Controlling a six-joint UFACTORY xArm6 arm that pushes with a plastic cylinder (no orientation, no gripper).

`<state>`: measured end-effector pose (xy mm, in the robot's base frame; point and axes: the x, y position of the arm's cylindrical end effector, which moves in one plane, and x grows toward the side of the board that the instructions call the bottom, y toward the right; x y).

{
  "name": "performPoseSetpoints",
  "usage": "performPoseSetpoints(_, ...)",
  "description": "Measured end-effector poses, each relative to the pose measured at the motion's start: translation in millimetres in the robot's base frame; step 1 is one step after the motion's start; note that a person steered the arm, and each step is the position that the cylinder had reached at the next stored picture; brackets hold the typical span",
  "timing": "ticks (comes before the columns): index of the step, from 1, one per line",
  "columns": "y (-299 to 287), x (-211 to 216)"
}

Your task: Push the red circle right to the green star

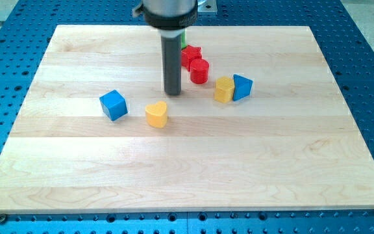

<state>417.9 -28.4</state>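
The red circle (199,71) stands on the wooden board (187,162), above the middle. A red star-like block (190,55) touches it at its upper left. Only a green sliver (183,39) shows just above the red star, mostly hidden behind the rod; its shape cannot be made out. My tip (173,93) rests on the board, to the left of and slightly below the red circle, with a small gap between them.
A yellow block (224,90) and a blue block (242,87) sit touching, to the lower right of the red circle. A yellow heart (156,114) lies below my tip. A blue cube (113,104) is at the left.
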Motion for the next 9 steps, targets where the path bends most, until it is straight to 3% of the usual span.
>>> performPoseSetpoints(1,5,48)
performPoseSetpoints(3,80,25)
performPoseSetpoints(4,84,12)
performPoseSetpoints(5,71,-35)
performPoseSetpoints(7,35,-41)
performPoseSetpoints(9,35,-55)
